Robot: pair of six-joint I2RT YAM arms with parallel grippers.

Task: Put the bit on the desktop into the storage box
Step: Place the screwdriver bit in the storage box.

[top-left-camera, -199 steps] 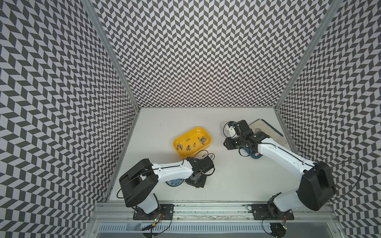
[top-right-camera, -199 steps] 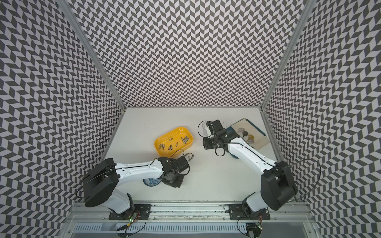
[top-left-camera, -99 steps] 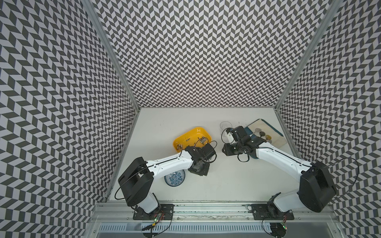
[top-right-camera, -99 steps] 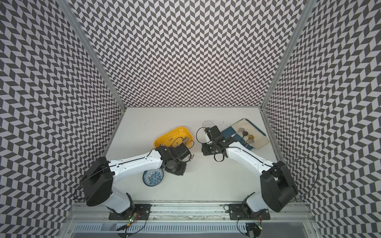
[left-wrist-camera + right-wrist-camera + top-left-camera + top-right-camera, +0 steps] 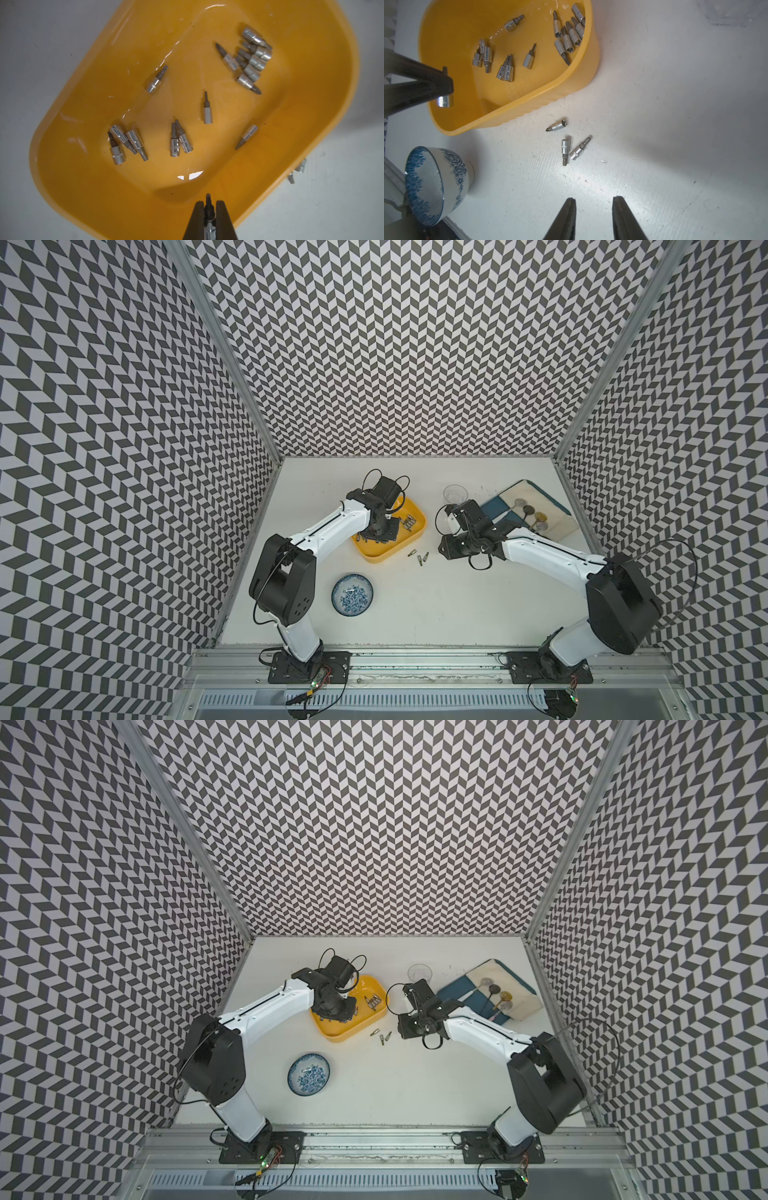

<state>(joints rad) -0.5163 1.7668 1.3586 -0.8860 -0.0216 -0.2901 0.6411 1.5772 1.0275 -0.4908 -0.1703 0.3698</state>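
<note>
The yellow storage box (image 5: 376, 556) (image 5: 337, 1034) holds several silver bits. My left gripper (image 5: 208, 202) hangs over the box's near end (image 5: 83, 166), shut on a bit (image 5: 208, 206) whose dark tip pokes out past the fingertips. The right wrist view shows that same bit's silver socket end (image 5: 445, 101) below the left fingers (image 5: 436, 83). Three bits (image 5: 557, 126) (image 5: 565, 149) (image 5: 579, 149) lie on the white desktop (image 5: 675, 104) just beside the box, seen in both top views (image 5: 419, 559) (image 5: 381, 1038). My right gripper (image 5: 593, 200) is open and empty, a short way from them.
A blue-and-white bowl (image 5: 352, 594) (image 5: 436, 182) stands in front of the box, toward the left arm's base. At the back right lies a dark-blue board (image 5: 496, 506) with a cloth and spoons. A clear glass (image 5: 455, 492) stands behind the right wrist.
My left gripper has carried its bit from the front of the desktop, near the bowl, back over the storage box. The right arm has come forward and left toward the loose bits.
</note>
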